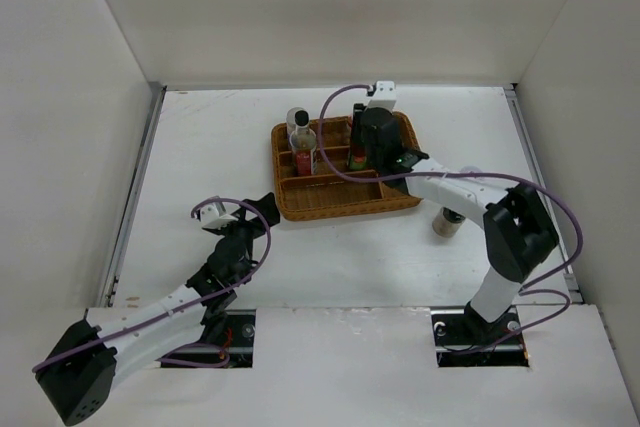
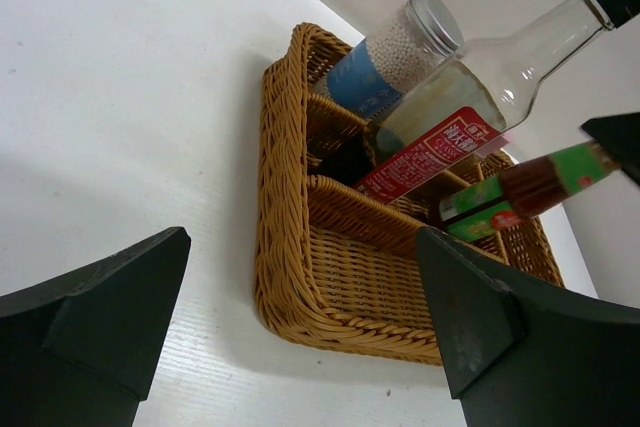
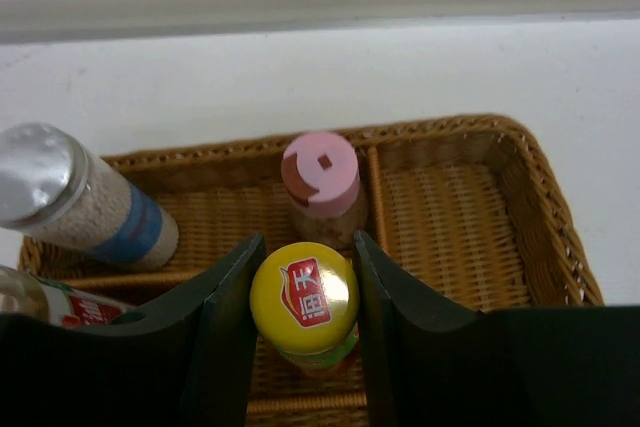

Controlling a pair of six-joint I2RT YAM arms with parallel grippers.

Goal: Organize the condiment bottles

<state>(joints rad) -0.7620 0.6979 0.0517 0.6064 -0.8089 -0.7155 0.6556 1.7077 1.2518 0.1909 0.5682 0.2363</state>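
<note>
The yellow-capped red-green bottle (image 3: 304, 297) stands in the brown wicker tray (image 1: 345, 202), with my right gripper (image 3: 307, 240) shut on its cap. In the top view that gripper (image 1: 365, 152) covers most of the bottle (image 1: 356, 160). A silver-lidded jar (image 1: 297, 119) and the tall clear bottle with black cap and red label (image 1: 303, 150) stand in the tray's left compartments. Another short jar (image 1: 447, 223) stands on the table right of the tray, partly under the right arm. My left gripper (image 1: 235, 212) is open and empty, left of the tray's near corner (image 2: 300, 307).
A pink-capped jar (image 3: 320, 182) stands in the tray just behind the yellow-capped bottle. The tray's right compartment (image 3: 450, 217) and near compartment (image 2: 370, 267) hold nothing. White walls enclose the table on the left, back and right.
</note>
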